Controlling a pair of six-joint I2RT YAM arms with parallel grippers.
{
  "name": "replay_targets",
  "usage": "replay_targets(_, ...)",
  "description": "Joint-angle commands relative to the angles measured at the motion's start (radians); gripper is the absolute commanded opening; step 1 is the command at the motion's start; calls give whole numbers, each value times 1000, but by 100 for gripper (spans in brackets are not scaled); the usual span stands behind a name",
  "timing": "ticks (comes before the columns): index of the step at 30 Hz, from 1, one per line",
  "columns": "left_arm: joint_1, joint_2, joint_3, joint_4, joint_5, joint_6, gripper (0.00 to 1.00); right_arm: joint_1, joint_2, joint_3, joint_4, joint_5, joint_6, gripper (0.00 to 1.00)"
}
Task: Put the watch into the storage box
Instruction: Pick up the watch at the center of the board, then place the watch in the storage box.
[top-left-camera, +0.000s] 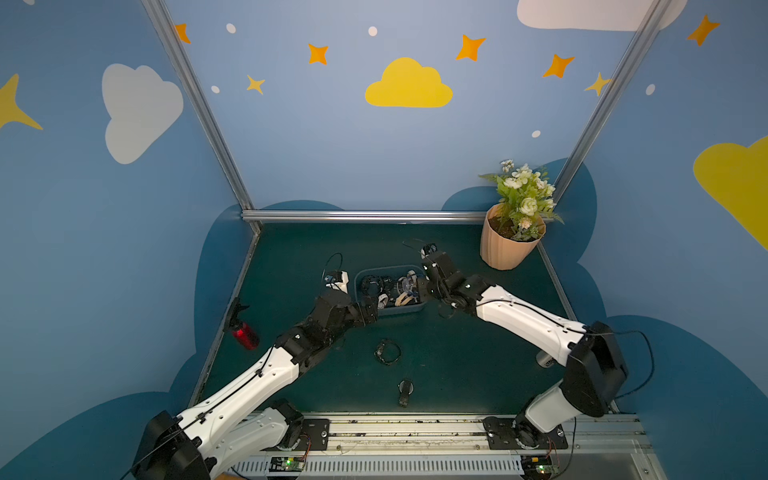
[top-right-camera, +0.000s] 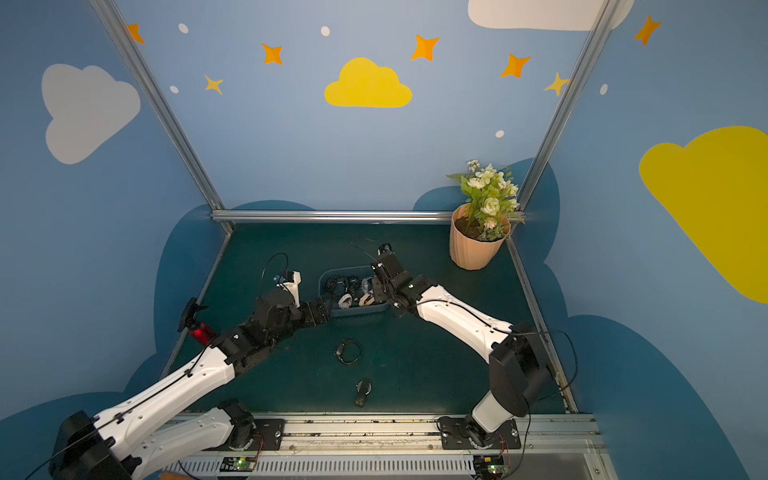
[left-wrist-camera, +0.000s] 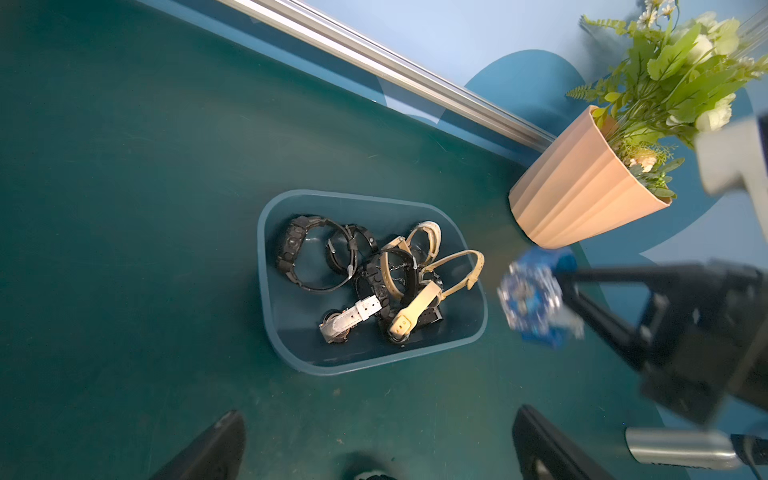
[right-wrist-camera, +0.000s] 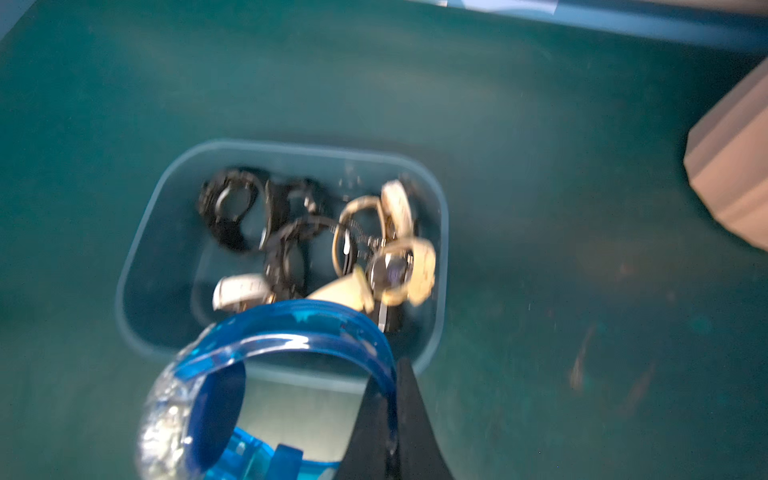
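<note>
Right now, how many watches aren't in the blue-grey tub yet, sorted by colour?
Black-strapped wristwatches loose on the dark green mat: 2
See-through blue plastic wristwatch pinched in the right gripper: 1
Total: 3

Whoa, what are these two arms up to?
The right claw is shut on a blue watch, holding it right by the storage box, which already contains several watches. The left claw hangs open beside the box, empty. Two dark watches lie on the table.
</note>
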Motion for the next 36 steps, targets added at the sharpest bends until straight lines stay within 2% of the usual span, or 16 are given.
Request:
replay_targets(1,5,-25,-22,-23,-35,-10,100,-29,90,95,-5,-24,-77,0)
replay_targets(5,7,-46,-18,-46,-43,-6,100,-59,218,238,-47,-76,-99,0)
replay_targets(10,9,-59,-23,-54,-63,5,100,-88,331,321,-64,-116,-95,0)
replay_targets(14,11,-60,-17,-62,-59,3,100,-104,375,346,-83,-187,-77,0)
replay_targets(22,13,-36,0,-56,-45,10,100,-114,451,386,-128,-216,-66,2)
replay_targets(24,13,-31,5,-59,-40,12,100,-117,451,391,-130,-222,-60,11)
replay_targets(28,14,-36,8,-65,-45,14,100,-120,387,377,-106,-230,-55,44)
replay_targets(30,14,-41,10,-66,-43,9,100,-121,342,370,-96,-245,-56,55)
replay_targets(36,14,-46,5,-60,-42,6,100,-122,193,321,-43,-304,-50,67)
